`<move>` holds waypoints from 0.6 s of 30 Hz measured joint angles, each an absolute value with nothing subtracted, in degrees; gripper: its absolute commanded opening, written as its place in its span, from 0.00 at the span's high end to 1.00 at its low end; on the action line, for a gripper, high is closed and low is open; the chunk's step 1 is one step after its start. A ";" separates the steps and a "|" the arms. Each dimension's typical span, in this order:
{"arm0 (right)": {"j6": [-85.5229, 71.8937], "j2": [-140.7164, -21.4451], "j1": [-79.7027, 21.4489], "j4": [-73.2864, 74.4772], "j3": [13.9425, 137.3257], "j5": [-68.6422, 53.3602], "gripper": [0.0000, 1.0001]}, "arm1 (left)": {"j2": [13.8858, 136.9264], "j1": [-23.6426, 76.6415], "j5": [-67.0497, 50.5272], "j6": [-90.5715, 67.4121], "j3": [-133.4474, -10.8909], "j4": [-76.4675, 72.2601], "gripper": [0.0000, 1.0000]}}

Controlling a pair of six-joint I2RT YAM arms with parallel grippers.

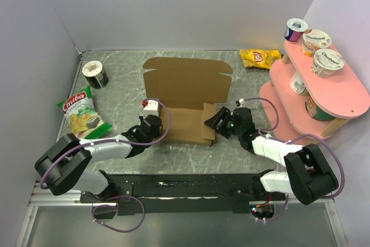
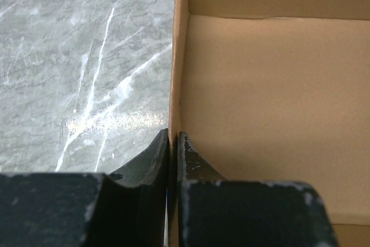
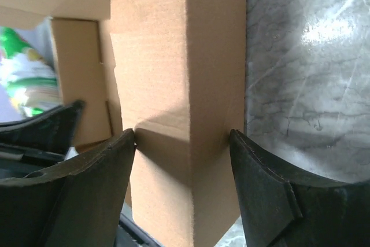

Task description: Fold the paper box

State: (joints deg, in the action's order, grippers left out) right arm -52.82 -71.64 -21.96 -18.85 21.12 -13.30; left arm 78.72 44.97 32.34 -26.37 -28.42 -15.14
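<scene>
A plain brown cardboard paper box (image 1: 188,85) lies half-formed at the centre of a grey marbled table (image 1: 124,93), lid flat toward 12 o'clock. At its 9 o'clock the black left gripper (image 2: 172,148) pinches the upright left wall. At 3 o'clock the black right gripper (image 3: 182,137) straddles the thick right flap, a finger on each face. Side walls seem the step in hand; next, likely, that flap needs rolling inward and tucking down.

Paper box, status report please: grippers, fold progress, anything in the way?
Left gripper shut on left wall of paper box. Right gripper closing across its right wall. Lid flat behind, unfolded. Chip bag and can lie apart, left.
</scene>
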 measured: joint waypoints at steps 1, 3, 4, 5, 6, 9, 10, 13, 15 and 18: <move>-51.88 -71.90 -22.52 -16.80 22.41 -12.51 0.30 | 78.72 44.97 32.34 -26.39 -28.42 -15.14 0.99; -50.35 -72.60 -23.46 -13.58 24.56 -11.05 0.30 | 78.74 44.97 32.34 -26.39 -28.42 -15.11 0.99; -49.60 -73.14 -23.97 -11.70 25.85 -10.24 0.31 | 78.74 44.97 32.34 -26.37 -28.42 -15.14 0.99; -48.88 -73.84 -24.49 -10.22 27.03 -9.45 0.31 | 78.74 44.97 32.34 -26.39 -28.42 -15.14 0.99; -48.21 -74.59 -25.02 -8.75 28.08 -8.67 0.32 | 78.74 44.97 32.34 -26.39 -28.45 -15.16 0.99; -46.72 -77.08 -26.17 -5.69 30.68 -6.96 0.33 | 78.74 44.99 32.34 -26.39 -28.62 -15.11 0.99; -46.37 -77.84 -26.50 -4.93 31.40 -6.48 0.33 | 78.74 44.97 32.34 -26.37 -28.62 -15.14 0.99; -45.47 -79.96 -27.44 -2.68 33.39 -4.78 0.33 | 78.74 44.97 32.34 -26.37 -28.62 -15.14 0.99; -45.06 -80.82 -28.47 -0.69 34.81 -2.83 0.34 | 78.74 44.97 32.34 -26.37 -28.62 -15.11 0.99; -44.53 -81.06 -29.87 1.98 36.40 -0.05 0.38 | 78.74 44.97 32.34 -26.37 -28.62 -15.14 0.99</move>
